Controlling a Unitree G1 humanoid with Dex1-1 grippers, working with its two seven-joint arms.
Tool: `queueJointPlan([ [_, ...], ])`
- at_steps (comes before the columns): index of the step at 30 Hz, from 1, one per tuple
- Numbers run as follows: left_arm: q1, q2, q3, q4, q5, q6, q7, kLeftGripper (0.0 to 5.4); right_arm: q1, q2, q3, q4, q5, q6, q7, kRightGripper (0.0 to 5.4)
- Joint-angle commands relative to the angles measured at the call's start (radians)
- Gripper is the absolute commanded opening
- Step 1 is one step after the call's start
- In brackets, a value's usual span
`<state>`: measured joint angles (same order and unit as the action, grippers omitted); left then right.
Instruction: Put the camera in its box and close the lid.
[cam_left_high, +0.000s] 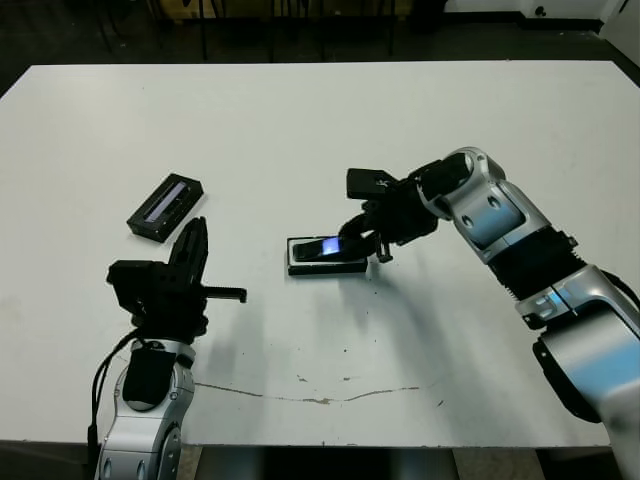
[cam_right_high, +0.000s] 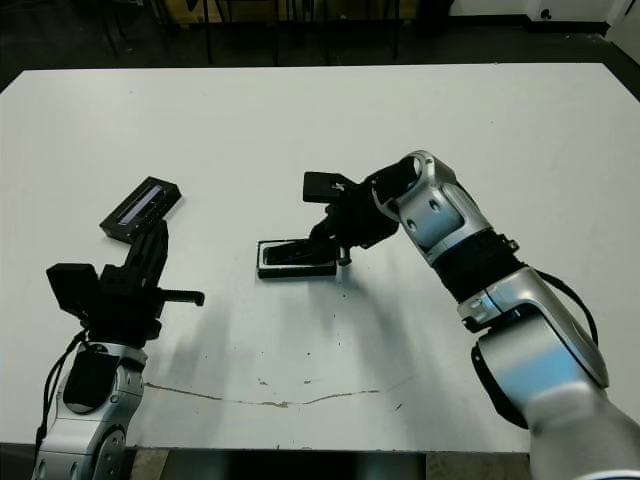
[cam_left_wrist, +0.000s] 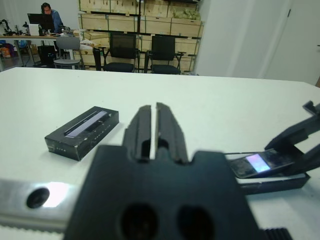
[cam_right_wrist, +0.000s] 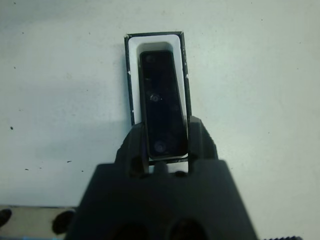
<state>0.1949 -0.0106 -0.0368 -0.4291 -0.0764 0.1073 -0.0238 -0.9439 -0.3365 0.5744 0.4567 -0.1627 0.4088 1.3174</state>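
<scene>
While the right gripper (cam_right_wrist: 165, 145) clamps its 2 fingers across the near end of the camera (cam_right_wrist: 161, 111), that slim, rigid, glossy black bar sits tilted into the white-lined box (cam_left_high: 300, 266) at mid-table. It looks light and slippery, so grip its narrow sides. The left gripper (cam_left_wrist: 153, 131), fingers pressed together and empty, hovers near the flat windowed lid (cam_left_high: 166, 208).

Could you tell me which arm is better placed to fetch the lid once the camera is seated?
Left, probably. The left pincer sits free and shut just short of the lid, while the right pincer is shut on the camera over the box.
</scene>
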Motion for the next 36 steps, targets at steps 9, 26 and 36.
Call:
queueJointPlan([
  [9,0.023,0.001,0.002,0.021,0.01,0.004,0.003,0.0,0.026,0.058,0.034,0.031,-0.016,0.004,0.01,0.59],
  [26,0.015,0.005,0.007,0.017,0.004,0.012,-0.002,0.0,0.04,0.004,-0.052,0.07,0.044,-0.126,0.056,1.63],
  [36,0.009,0.007,0.003,0.034,0.003,-0.011,-0.012,0.0,0.064,-0.049,-0.156,0.115,0.102,-0.218,0.04,3.31],
])
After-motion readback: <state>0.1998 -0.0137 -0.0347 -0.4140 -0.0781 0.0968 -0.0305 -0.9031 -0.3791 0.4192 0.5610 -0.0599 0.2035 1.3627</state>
